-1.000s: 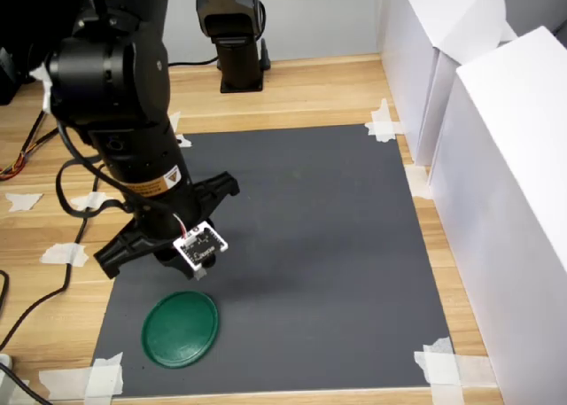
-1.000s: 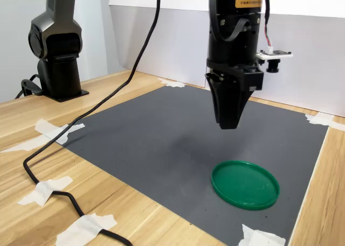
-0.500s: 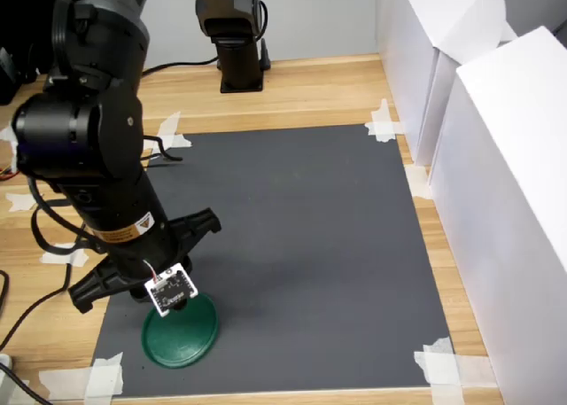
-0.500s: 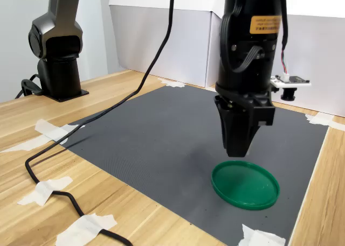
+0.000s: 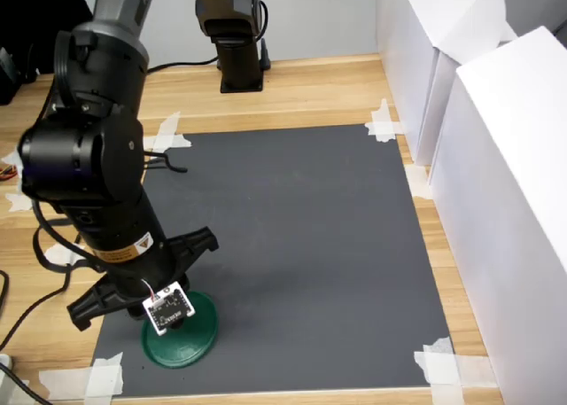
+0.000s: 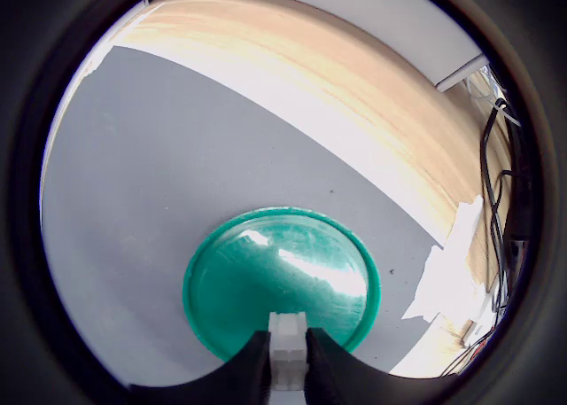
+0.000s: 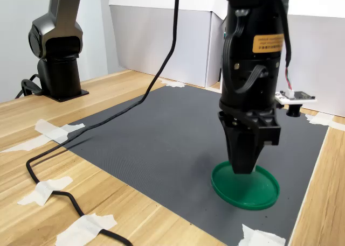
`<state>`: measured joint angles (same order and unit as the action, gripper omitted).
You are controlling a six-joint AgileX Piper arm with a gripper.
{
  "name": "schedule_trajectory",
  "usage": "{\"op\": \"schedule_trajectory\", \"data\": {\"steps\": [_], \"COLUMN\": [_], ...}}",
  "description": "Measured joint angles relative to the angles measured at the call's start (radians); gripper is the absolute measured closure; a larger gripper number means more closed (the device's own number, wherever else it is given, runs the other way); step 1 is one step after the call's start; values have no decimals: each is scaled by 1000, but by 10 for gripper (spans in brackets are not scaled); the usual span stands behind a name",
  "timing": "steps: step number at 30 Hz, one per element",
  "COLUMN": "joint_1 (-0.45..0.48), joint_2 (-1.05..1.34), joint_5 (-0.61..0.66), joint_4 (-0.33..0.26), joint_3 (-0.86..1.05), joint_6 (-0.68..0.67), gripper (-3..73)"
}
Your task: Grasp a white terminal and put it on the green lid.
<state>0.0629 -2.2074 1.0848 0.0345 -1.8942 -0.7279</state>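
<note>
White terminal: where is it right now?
In the wrist view the white terminal sits pinched between the fingers of the gripper, directly over the near part of the green lid; whether it touches the lid cannot be told.

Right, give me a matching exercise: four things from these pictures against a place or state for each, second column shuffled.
1. white terminal
2. green lid
3. gripper
4. black cable

a. lies flat on the dark mat
b. trails over the wooden table
c. pinched between the fingers
d. low over the lid, shut

Pairs: 1-c, 2-a, 3-d, 4-b
</note>
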Motion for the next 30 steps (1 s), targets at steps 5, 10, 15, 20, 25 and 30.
{"op": "schedule_trajectory", "data": {"steps": [5,10,15,20,25,30], "joint_1": [0,0,0,0,0,0], "joint_2": [-8,-9,-6,53,176,308], "joint_5": [0,0,5,6,-1,-72], "joint_4": [-1,-1,-2,-34,-79,-106], "joint_3": [0,0,0,0,8,114], "joint_6": [-18,-29,-30,-30,-6,5], "gripper": [516,368,211,157,189,347]}}
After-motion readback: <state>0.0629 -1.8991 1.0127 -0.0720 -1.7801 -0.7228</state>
